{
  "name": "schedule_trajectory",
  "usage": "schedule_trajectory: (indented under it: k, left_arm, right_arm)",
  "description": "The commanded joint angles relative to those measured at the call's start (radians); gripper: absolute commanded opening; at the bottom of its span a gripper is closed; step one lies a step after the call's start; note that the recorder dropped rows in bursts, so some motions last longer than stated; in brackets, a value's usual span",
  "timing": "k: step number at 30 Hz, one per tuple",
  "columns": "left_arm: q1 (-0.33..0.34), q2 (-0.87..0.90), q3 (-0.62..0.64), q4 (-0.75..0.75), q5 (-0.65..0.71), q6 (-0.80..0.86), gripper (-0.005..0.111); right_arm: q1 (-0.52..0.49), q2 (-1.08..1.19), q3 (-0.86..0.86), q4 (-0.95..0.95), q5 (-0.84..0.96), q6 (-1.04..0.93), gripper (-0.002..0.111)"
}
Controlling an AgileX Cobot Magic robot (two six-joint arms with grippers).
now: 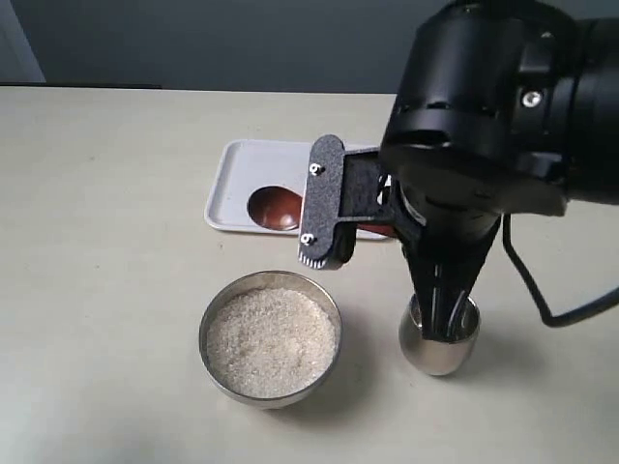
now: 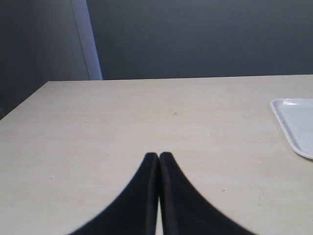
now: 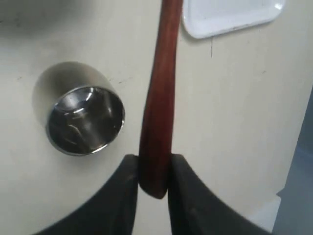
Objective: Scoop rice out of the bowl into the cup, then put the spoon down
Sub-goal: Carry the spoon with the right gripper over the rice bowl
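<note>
The steel bowl, full of white rice, stands front centre. To its right is the steel cup, whose mirror-like inside shows no grains. My right gripper is shut on the end of the reddish-brown wooden spoon's handle. In the exterior view its fingers hang just above the cup, and the spoon's oval bowl lies over the white tray. Most of the handle is hidden behind the arm. My left gripper is shut on nothing, above bare table.
A white rectangular tray lies behind the bowl, also visible as the tray and the tray's corner. The bulky black right arm fills the upper right. A cable loops down beside the cup.
</note>
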State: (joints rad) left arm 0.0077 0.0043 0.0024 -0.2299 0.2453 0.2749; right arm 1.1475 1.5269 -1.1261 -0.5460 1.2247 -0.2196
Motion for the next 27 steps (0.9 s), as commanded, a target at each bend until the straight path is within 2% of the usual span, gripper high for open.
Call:
schedule_trajectory:
  k: [1,9,27]
  left_arm:
    - [0.000,-0.004,-0.002,0.006,-0.011,-0.003,0.001]
    - [0.000,-0.004,-0.002,0.006,-0.011,-0.003,0.001]
    - [0.000,-0.004,-0.002,0.006,-0.011,-0.003,0.001]
  right_arm:
    - [0.045,0.031,0.016,0.005,-0.004,-0.008,0.001]
    - [0.110,0.102,0.074,-0.029,-0.004,-0.008,0.001]
    - [0.110,0.234,0.078,-0.178,-0.004,0.019,0.001]
